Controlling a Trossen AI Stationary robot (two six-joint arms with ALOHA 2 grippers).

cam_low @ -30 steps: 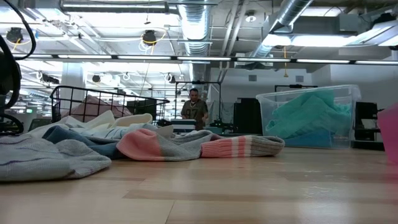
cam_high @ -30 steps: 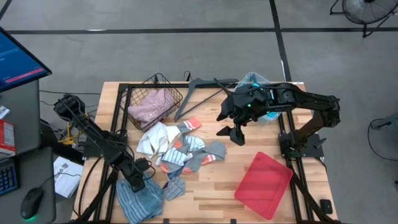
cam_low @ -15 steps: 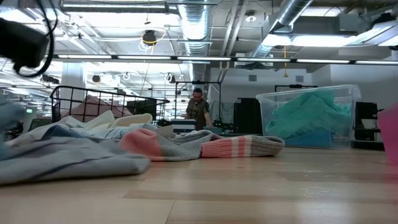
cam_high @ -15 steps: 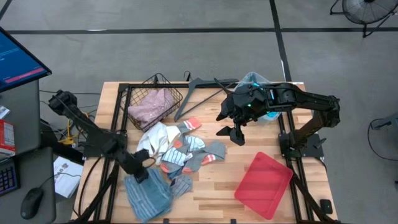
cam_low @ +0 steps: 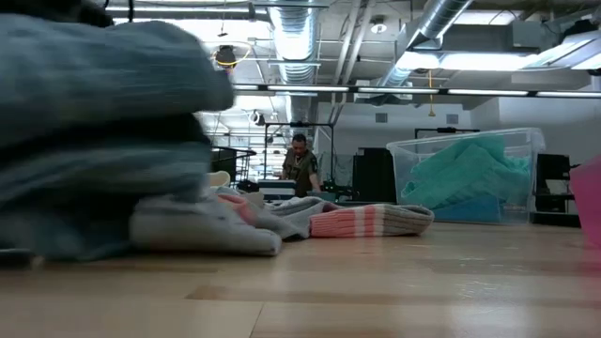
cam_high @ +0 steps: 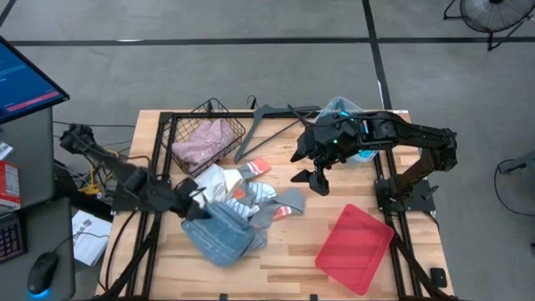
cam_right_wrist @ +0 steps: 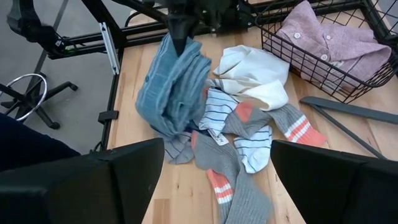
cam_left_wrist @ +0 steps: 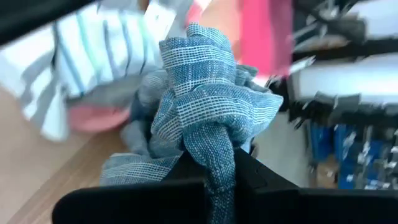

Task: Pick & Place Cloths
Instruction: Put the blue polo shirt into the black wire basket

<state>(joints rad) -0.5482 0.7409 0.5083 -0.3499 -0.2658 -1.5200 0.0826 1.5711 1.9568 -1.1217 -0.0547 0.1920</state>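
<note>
My left gripper is over the table's near left part, shut on a blue-grey striped cloth that hangs bunched below it. Just beyond lies a pile of cloths: a white garment, striped pieces, and grey socks with orange trim. A pink checked shirt lies in the wire basket. My right gripper hangs open above the table's far right part, touching nothing. My left gripper pinches a gathered fold of the blue-grey striped cloth between its two fingers, several layers together. The fingers slant down from the table's left side. The cloth hangs in a bundle below them, and its lower end reaches the table beside the pile.
A dark grey hanger lies beside the basket. A clear bin with turquoise cloth stands at the far right, and a flat red tray lies at the near right. Bare wood shows between the pile and the tray.
My left gripper has risen and gone toward the table's right and far edges, turning as it went. The blue-grey striped cloth, which lay spread at the near left edge, has been drawn up into a hanging bundle and carried toward the pile.
</note>
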